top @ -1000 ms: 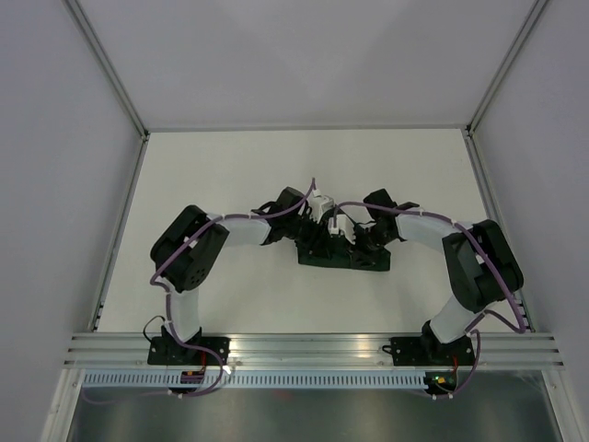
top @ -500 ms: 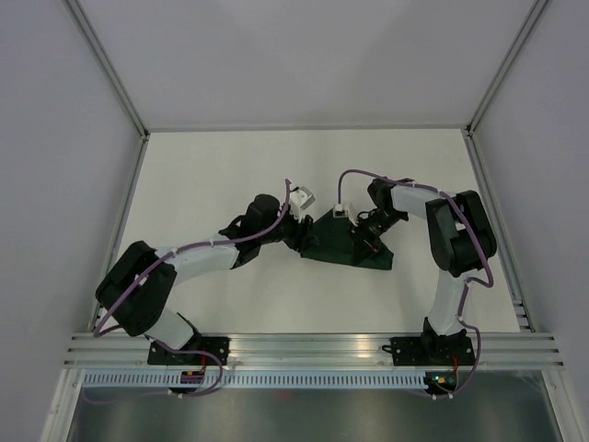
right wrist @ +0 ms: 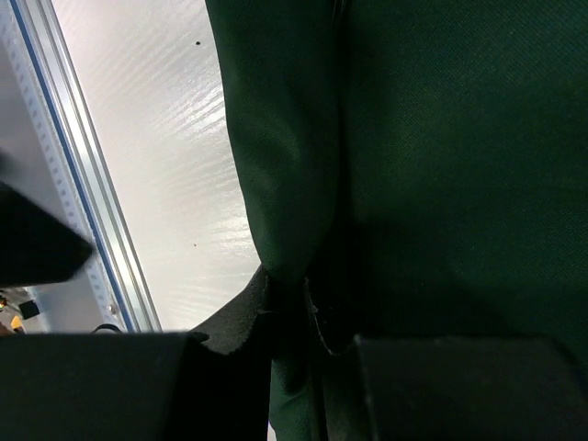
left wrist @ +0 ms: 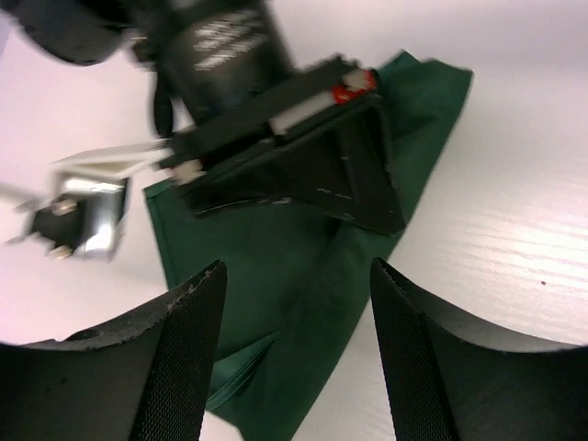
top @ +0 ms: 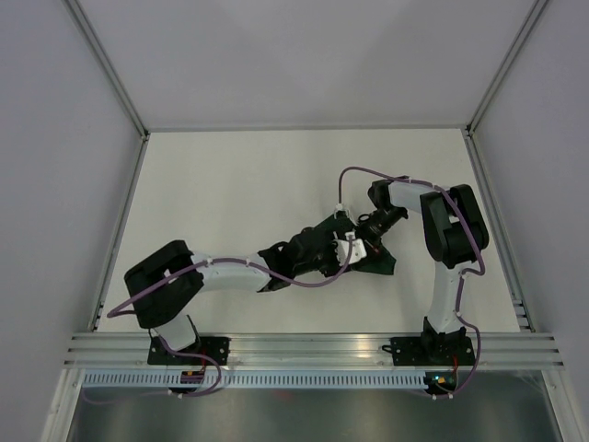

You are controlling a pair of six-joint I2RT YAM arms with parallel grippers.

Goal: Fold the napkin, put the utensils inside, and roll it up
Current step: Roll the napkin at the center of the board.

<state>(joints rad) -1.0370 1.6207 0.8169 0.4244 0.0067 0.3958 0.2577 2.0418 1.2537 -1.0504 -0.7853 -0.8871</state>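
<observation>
The left end effector (left wrist: 294, 285) is spreading wide, swinging round over the napkin (left wrist: 262, 262); the right end effector (right wrist: 312, 335) is still pinching a fold, so folding is continuing.

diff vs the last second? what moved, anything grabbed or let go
The left claw swept rightward, from the napkin's left edge to over its middle, as its arm lifted and moved toward the near edge. It opened wider and holds nothing. The napkin went from a flat triangle to a narrower, bunched fold. Unchanged: the right claw stays pinched on the napkin's right side.
</observation>
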